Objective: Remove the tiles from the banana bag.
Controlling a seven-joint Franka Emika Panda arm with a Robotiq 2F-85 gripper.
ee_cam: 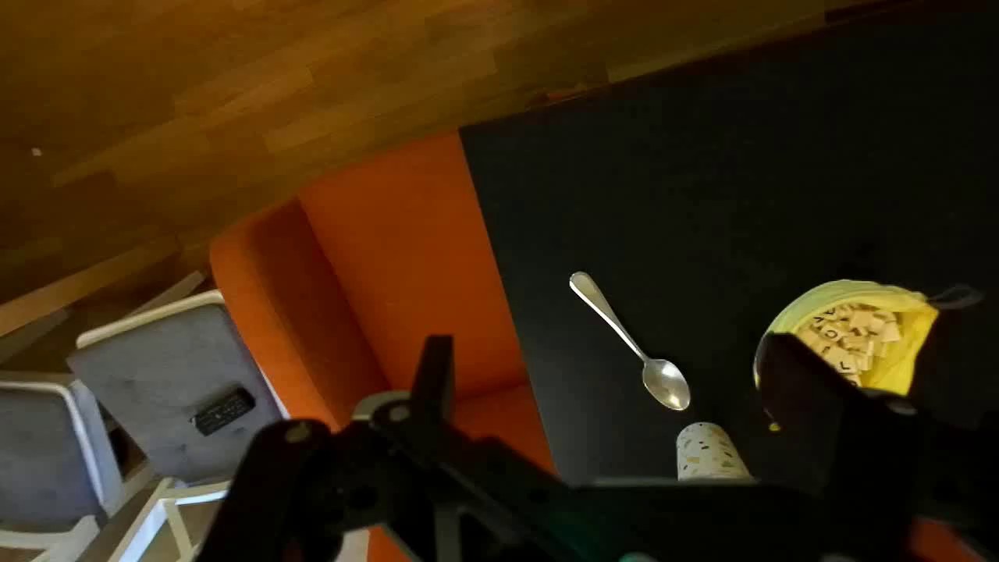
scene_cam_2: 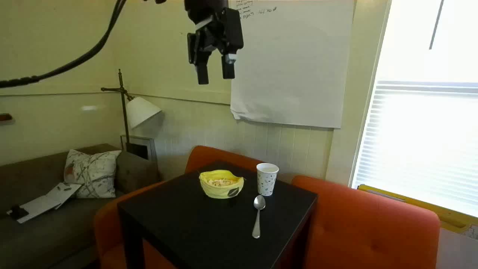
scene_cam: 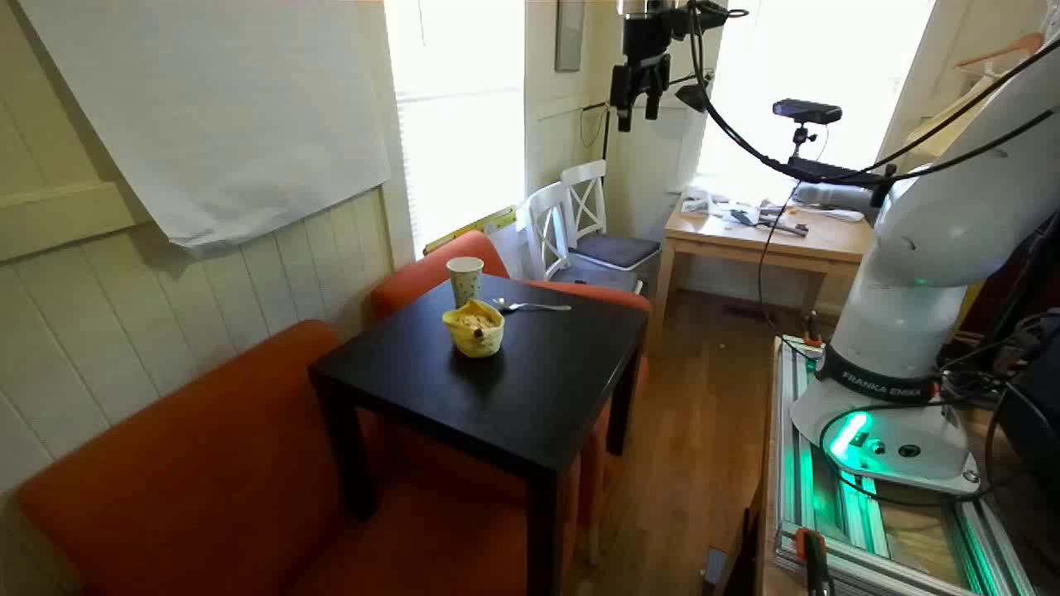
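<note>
The banana bag [scene_cam: 480, 346] is a small yellow pouch standing upright on the black table, with its top open. It also shows in an exterior view [scene_cam_2: 214, 192] and at the right of the wrist view [ee_cam: 915, 351]. The tiles [ee_cam: 855, 336] are many small pale pieces inside the bag, some with dark letters. They also show in both exterior views [scene_cam: 479, 321] [scene_cam_2: 222, 182]. My gripper [scene_cam_2: 216, 78] hangs well above the table, fingers down, apart and empty. It shows also in an exterior view [scene_cam: 638, 121] and the wrist view [ee_cam: 607, 343], where one finger covers part of the bag.
On the black table [scene_cam: 538, 397], a spoon [ee_cam: 665, 382] lies beside a white speckled paper cup [scene_cam_2: 266, 181], both near the bag. Orange chairs [scene_cam_2: 373, 224] surround the table. A wooden desk [scene_cam: 770, 236] and white chairs [scene_cam: 613, 244] stand behind.
</note>
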